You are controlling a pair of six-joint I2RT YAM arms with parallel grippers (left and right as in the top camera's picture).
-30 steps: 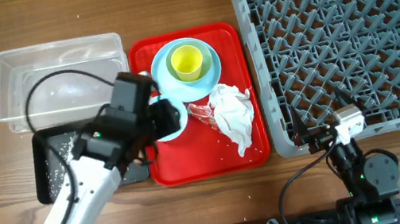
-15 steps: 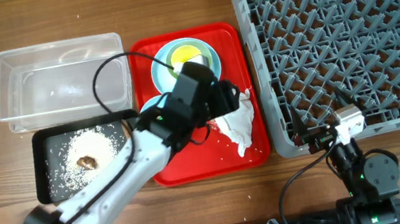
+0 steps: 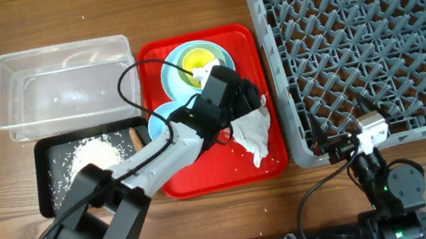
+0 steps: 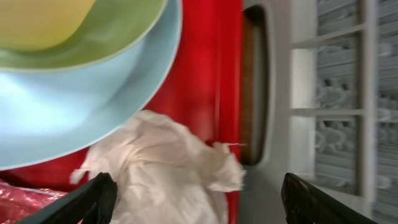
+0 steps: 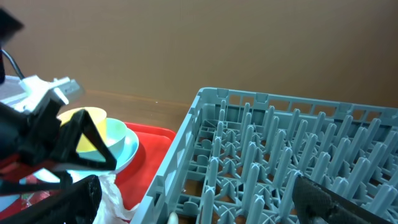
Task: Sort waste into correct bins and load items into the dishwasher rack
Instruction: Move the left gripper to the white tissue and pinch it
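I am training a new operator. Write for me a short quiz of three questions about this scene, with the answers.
1. Fill in: the yellow cup sits inside the green ____.
2. True or false: the dishwasher rack already holds dishes.
3. What lies under the open left pincer? A) the white napkin B) a fork C) a bottle

Key: 1 bowl; 2 false; 3 A.
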